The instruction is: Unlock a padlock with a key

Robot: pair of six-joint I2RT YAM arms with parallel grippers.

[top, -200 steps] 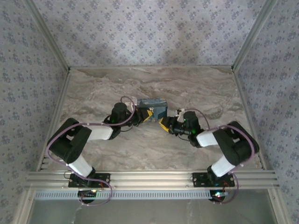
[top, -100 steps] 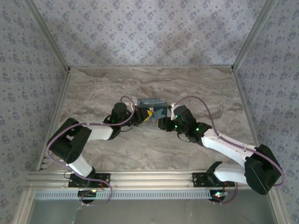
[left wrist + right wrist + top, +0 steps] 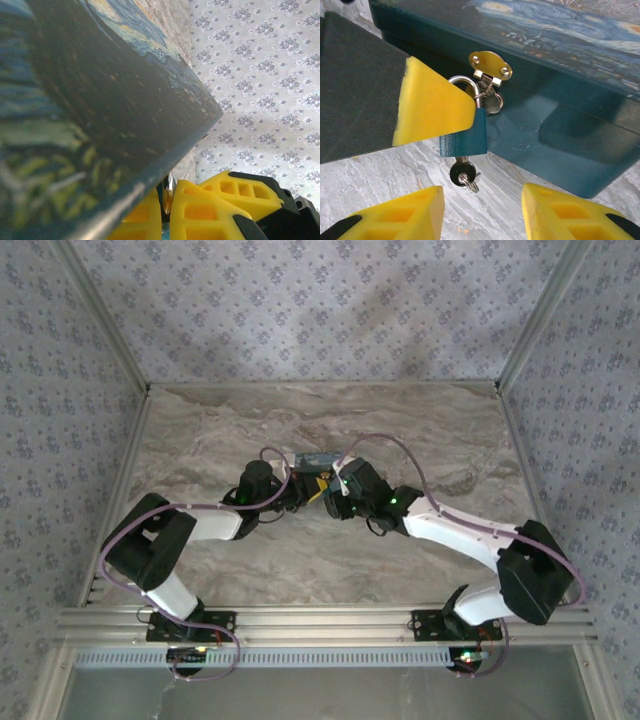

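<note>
A small teal padlock (image 3: 467, 137) hangs from the brass hasp (image 3: 490, 65) on the front of the blue swirl-painted box (image 3: 560, 100). The key (image 3: 462, 173), with a dark round head and a small ring, sticks in the bottom of the padlock. My left gripper (image 3: 167, 210) is shut on the padlock, and one of its yellow fingers (image 3: 432, 107) covers the padlock's left side. My right gripper (image 3: 482, 210) is open just below the key, one finger to each side, touching nothing. From above, both grippers (image 3: 313, 489) (image 3: 333, 492) meet at the box front (image 3: 318, 457).
The box stands mid-table on the marble top (image 3: 250, 430), with patterned walls on three sides. The right arm's cable (image 3: 390, 445) loops over the box. Bare marble lies behind and to both sides of the box.
My right arm has turned its gripper and raised it a little near the padlock at the box front. The left arm has stayed still, holding the padlock.
</note>
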